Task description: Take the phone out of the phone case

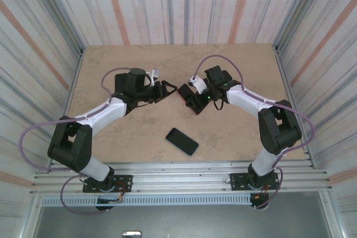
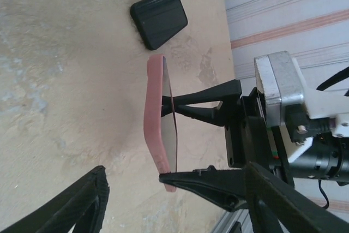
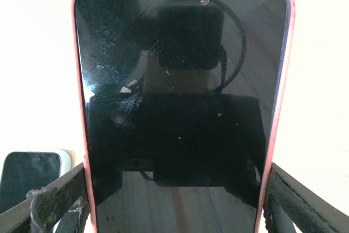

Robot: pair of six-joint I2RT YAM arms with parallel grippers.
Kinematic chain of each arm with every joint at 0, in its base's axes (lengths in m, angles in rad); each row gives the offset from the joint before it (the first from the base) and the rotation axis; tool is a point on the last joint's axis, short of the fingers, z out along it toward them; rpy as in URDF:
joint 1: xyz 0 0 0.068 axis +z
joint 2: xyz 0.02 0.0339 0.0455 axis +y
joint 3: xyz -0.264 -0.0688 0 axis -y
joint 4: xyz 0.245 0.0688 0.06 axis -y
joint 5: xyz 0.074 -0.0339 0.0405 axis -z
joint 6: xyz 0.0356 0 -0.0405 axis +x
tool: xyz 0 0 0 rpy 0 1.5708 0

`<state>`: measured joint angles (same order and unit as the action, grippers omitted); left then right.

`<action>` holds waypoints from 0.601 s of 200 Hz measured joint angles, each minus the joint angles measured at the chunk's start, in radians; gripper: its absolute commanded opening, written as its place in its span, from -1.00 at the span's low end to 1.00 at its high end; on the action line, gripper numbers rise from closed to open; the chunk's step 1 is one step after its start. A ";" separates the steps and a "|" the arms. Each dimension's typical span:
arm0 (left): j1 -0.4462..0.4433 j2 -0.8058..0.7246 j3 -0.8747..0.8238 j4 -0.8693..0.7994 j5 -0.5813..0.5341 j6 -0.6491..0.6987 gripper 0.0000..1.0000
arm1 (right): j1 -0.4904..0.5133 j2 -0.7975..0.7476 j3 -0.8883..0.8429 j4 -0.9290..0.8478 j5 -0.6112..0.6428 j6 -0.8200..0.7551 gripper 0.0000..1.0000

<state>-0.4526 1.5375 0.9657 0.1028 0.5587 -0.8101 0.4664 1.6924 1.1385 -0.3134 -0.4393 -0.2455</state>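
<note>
The phone (image 3: 180, 80), dark screen toward the right wrist camera, sits inside a pink phone case (image 3: 80, 113). My right gripper (image 3: 177, 203) is shut on the case's two long sides and holds it above the table (image 1: 192, 101). In the left wrist view the case (image 2: 155, 118) shows edge-on, held upright by the right gripper's black fingers (image 2: 207, 184). My left gripper (image 2: 174, 168) faces the case's free end with its fingers wide apart, touching nothing. From above, the left gripper (image 1: 167, 90) sits just left of the held phone (image 1: 185, 93).
A second dark phone (image 1: 182, 141) lies flat on the tan table near the front edge; it also appears in the right wrist view (image 2: 159, 17) (image 3: 30, 175). Striped walls close in the table on three sides, and a metal rail (image 1: 178, 171) runs along the near edge.
</note>
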 measured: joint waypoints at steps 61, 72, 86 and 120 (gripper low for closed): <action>-0.017 0.104 0.058 0.024 -0.010 0.000 0.00 | -0.011 -0.043 -0.004 0.029 -0.040 0.040 0.03; -0.024 0.117 0.072 0.030 -0.011 -0.001 -0.04 | -0.011 -0.043 -0.006 0.030 -0.044 0.050 0.02; -0.033 0.129 0.087 0.033 -0.011 -0.003 -0.11 | -0.011 -0.043 -0.008 0.031 -0.055 0.055 0.03; -0.047 0.137 0.109 0.045 -0.010 -0.005 -0.36 | -0.011 -0.043 -0.010 0.038 -0.063 0.060 0.02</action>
<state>-0.4995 1.6749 1.0752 0.1478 0.5484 -0.8146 0.4557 1.6489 1.1290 -0.2756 -0.5026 -0.1860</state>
